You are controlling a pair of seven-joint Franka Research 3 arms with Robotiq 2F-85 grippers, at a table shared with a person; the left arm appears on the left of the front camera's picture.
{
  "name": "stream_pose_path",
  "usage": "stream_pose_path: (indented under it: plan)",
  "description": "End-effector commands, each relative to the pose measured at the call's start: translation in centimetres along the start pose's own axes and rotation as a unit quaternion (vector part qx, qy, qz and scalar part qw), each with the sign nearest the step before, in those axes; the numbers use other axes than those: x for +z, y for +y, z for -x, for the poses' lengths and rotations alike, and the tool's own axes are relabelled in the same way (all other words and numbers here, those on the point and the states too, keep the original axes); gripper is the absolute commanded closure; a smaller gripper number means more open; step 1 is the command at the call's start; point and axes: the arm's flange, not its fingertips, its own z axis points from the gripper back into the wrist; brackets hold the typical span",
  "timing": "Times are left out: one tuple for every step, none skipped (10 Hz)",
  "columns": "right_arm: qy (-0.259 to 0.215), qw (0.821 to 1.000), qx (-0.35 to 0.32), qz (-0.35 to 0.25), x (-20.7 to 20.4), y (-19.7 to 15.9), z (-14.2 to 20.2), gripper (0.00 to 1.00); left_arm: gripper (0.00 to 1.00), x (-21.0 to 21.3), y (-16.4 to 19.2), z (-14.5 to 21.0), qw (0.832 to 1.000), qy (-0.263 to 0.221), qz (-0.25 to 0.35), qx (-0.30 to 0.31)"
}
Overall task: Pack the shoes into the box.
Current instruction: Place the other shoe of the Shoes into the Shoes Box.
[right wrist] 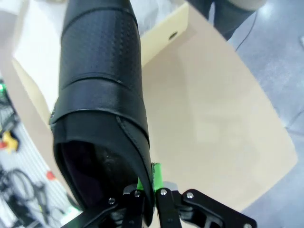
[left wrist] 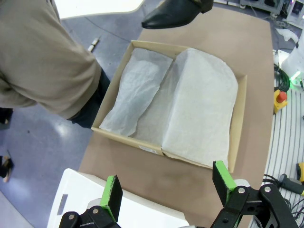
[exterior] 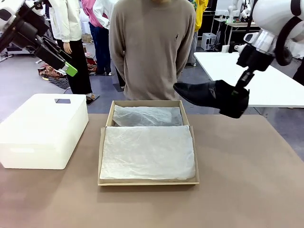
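Observation:
One glossy black shoe (exterior: 209, 95) hangs above the table just right of the box's far right corner, toe pointing left. My right gripper (exterior: 236, 90) is shut on its heel rim; in the right wrist view the right gripper (right wrist: 149, 192) pinches the back collar of the shoe (right wrist: 102, 90). The tan cardboard box (exterior: 101, 156) lies open at mid-table, lined with white tissue paper (exterior: 147, 152). My left gripper (exterior: 69, 69) hovers high at the far left, open and holding nothing. The left wrist view shows the left gripper (left wrist: 168, 187) to the left of the box (left wrist: 240, 114) and the shoe's toe (left wrist: 171, 13).
A large white rounded box (exterior: 42, 130) stands on the brown table (exterior: 247, 180) left of the cardboard box. A person in a beige sweater (exterior: 152, 47) stands at the far edge behind it. A white table (exterior: 270, 85) sits behind on the right.

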Motion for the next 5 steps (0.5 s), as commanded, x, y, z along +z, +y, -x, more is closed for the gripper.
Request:
stream_pose_path:
  plan:
    - [-0.042, 0.992, -0.115, -0.018, -0.1, 2.4, -1.8, 1.0, 0.0, 0.1, 0.0, 0.0, 1.0, -0.007, 0.004, 0.002]
    - [-0.045, 0.986, -0.162, -0.011, -0.4, 3.0, -2.5, 1.0, 0.0, 0.1, 0.0, 0.0, 1.0, -0.007, 0.004, 0.002]
    - [-0.05, 0.978, -0.203, 0.0, -0.6, 3.4, -3.1, 1.0, 0.0, 0.1, 0.0, 0.0, 1.0, -0.007, 0.004, 0.002]
    - [-0.026, 0.972, -0.231, -0.008, -0.9, 4.1, -4.1, 1.0, 0.0, 0.1, 0.0, 0.0, 1.0, -0.007, 0.004, 0.002]
    - [-0.027, 0.969, -0.244, 0.005, -1.0, 4.7, -4.7, 1.0, 0.0, 0.1, 0.0, 0.0, 1.0, -0.007, 0.004, 0.002]
